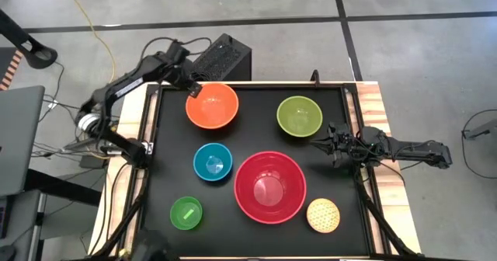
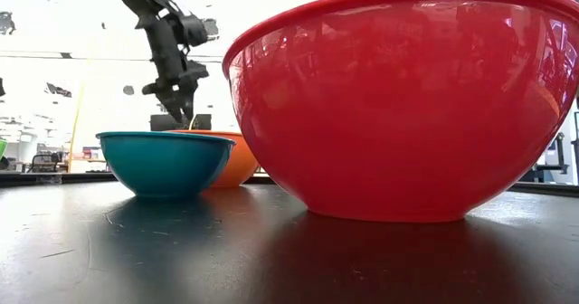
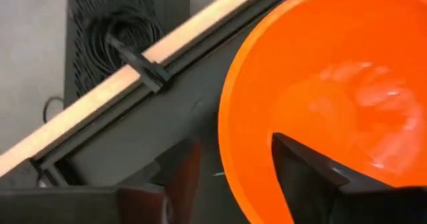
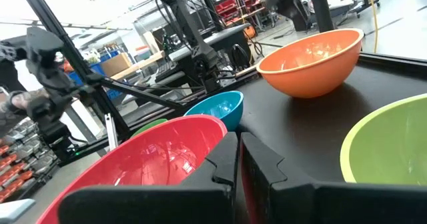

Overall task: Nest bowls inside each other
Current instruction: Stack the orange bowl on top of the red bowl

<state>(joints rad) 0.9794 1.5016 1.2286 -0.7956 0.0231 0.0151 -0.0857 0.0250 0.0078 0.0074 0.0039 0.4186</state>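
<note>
Five bowls stand upright on their bases on the black tabletop: orange (image 1: 213,109) far left, olive-green (image 1: 300,116) far right, blue (image 1: 213,161) mid-left, large red (image 1: 270,186) in the middle, small bright green (image 1: 186,213) near left; a flat tan dotted (image 1: 323,215) disc lies near right. My left gripper (image 1: 194,90) hangs open over the orange bowl's far-left rim (image 3: 230,117), slanting down. One finger (image 3: 183,177) is outside the rim and one (image 3: 300,171) is over the inside, just above it in the low view (image 2: 187,114). My right gripper (image 1: 329,143) waits shut at the table's right edge, pointing level.
A black box (image 1: 225,57) with cables sits just beyond the table's far edge, behind the orange bowl. A wooden border with a black rail (image 3: 133,77) frames the table. The red bowl (image 2: 407,105) fills most of the low view, with the blue bowl (image 2: 163,159) beside it.
</note>
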